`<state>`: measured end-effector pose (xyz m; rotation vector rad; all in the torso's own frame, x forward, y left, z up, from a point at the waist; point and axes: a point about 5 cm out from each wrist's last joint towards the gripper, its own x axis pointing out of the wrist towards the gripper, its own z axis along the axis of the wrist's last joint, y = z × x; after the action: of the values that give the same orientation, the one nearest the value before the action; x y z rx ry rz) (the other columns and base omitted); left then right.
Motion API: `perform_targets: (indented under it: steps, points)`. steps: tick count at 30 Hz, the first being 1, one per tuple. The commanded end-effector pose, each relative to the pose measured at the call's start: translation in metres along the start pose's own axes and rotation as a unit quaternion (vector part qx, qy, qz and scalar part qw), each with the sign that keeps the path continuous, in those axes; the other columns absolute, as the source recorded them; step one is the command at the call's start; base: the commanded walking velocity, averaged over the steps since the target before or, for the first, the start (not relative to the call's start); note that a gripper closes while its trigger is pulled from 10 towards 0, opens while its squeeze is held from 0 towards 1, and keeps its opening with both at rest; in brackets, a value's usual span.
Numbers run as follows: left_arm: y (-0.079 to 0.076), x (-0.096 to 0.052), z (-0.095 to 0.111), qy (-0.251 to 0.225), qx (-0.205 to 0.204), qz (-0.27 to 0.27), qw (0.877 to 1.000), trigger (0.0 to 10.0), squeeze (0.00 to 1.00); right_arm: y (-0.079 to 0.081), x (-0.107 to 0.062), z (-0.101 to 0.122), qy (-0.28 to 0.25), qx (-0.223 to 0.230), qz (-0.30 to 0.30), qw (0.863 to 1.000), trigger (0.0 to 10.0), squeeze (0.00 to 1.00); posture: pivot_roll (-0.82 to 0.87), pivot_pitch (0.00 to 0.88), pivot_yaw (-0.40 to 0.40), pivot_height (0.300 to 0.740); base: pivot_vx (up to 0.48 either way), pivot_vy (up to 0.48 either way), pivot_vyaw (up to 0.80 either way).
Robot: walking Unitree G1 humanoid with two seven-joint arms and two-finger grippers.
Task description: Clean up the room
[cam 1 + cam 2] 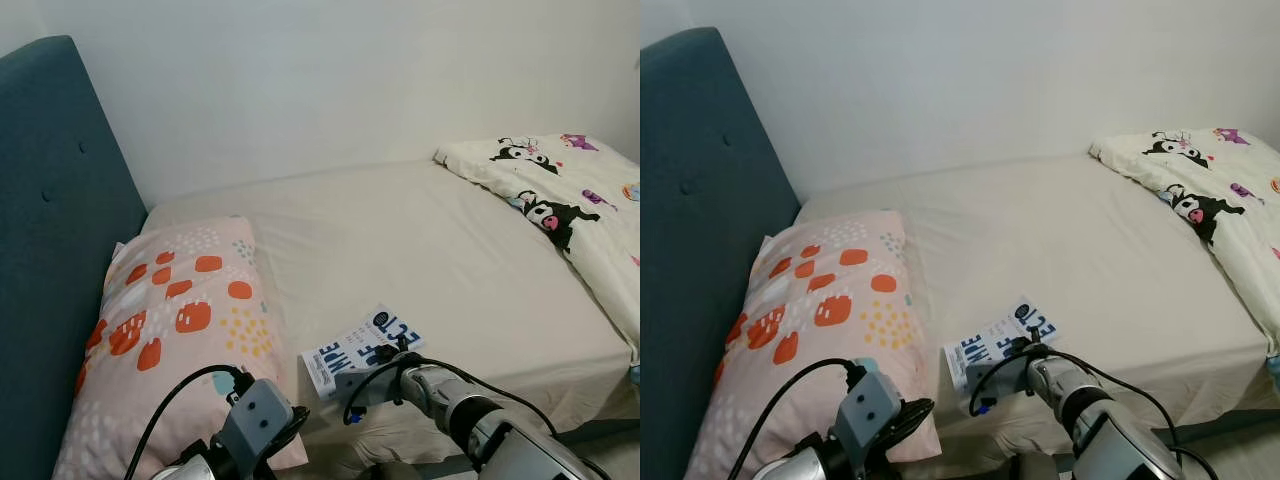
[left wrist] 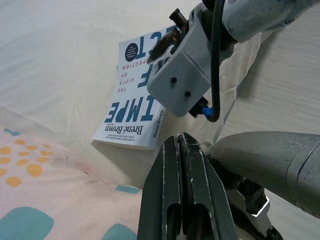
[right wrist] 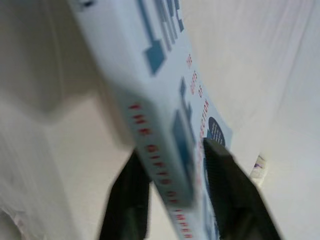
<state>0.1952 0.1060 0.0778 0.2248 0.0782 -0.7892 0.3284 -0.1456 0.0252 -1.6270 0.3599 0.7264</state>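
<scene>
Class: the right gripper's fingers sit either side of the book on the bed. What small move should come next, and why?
Probably lift the book slightly off the bed. The right gripper already has a finger on each side of its spine edge, apparently clamped, while the book still lies near the pillow. The left gripper is shut and idle.

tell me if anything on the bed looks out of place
A white and blue book lies near the bed's front edge, beside the pillow, not where a book belongs. The right gripper has its fingers around the book's edge. The blanket sits bunched at the far right.
</scene>
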Motion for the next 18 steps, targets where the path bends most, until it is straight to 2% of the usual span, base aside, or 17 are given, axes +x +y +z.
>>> perform_targets:
  steps: [1,2,10,18]
  points:
    - [0.0,-0.002,0.0,0.005,0.002,-0.007,1.0,10.0,0.0,-0.008,0.001,0.003,-0.005,0.003,-0.015,1.0,10.0,1.0,-0.03,0.074,-0.027,0.615,0.0,0.0,0.0]
    - [0.0,-0.002,0.0,0.006,0.003,-0.007,1.0,10.0,0.0,-0.009,0.001,0.003,-0.003,-0.003,-0.016,1.0,10.0,0.0,-0.03,0.074,-0.027,0.615,0.0,0.0,0.0]
    - [0.0,-0.002,-0.001,0.007,0.004,-0.008,1.0,10.0,0.0,-0.008,0.001,0.005,-0.005,-0.003,-0.013,1.0,10.0,0.0,-0.03,0.074,-0.027,0.615,0.0,0.0,0.0]
    - [0.002,-0.005,-0.003,0.014,0.008,-0.015,1.0,10.0,0.0,-0.007,0.003,0.02,-0.026,0.029,0.002,0.999,10.0,0.0,-0.03,0.074,-0.028,0.615,0.0,0.0,0.0]
